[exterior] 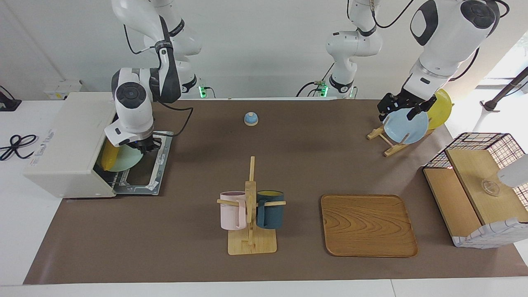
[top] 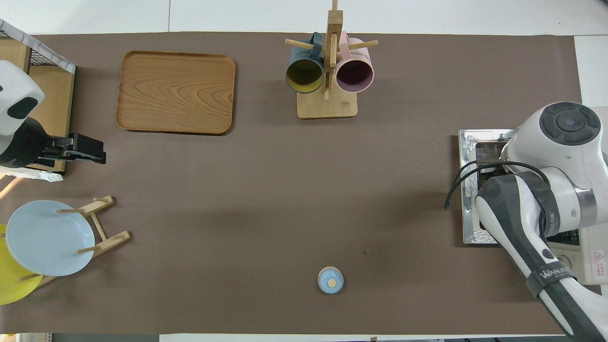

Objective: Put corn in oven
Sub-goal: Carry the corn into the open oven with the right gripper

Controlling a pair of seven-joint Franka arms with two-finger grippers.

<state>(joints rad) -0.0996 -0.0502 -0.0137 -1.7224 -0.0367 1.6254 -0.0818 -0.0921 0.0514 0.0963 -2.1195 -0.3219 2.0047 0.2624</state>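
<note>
Brown matting covers the table. Right gripper (exterior: 145,144) pinches the pale green plate (exterior: 130,159) carrying the bright yellow corn (exterior: 109,156) at the off-white oven's (exterior: 68,144) mouth; next, probably slide it in. Left gripper (exterior: 406,108) waits over the plate rack (exterior: 387,140), fingers spread.

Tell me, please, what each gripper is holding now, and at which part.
The right gripper holds the green plate with the corn by its rim, at the oven mouth. The left gripper holds nothing.
</note>
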